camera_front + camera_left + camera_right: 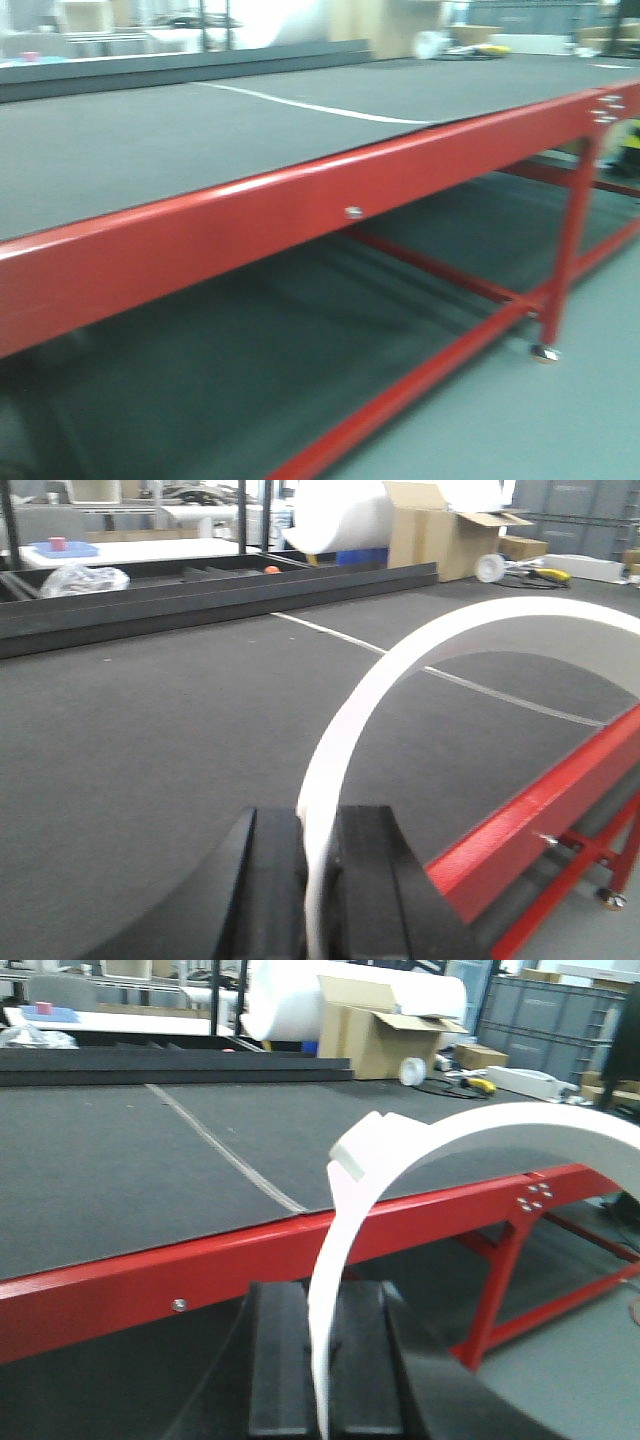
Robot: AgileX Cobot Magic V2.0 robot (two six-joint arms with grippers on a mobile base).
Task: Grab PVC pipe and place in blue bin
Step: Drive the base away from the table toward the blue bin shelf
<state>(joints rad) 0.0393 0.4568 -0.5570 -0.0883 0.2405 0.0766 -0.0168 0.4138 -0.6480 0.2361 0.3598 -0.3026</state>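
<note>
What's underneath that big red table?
Shadowed floor and red crossbars, and a metal levelling foot under the leg. The far left corner is lost in shadow.

A seam line [300, 104] crosses the tabletop [150, 140] from its far edge to its near edge. A long tray [200, 590] runs along the far edge. Behind the tray stands a roll [340, 515], with a cardboard box [440, 540] to its right. Red bars lie under the tabletop. The left gripper [320, 820] and the right gripper [322, 1295] each have a curved strip [370, 695] between their fingers.
</note>
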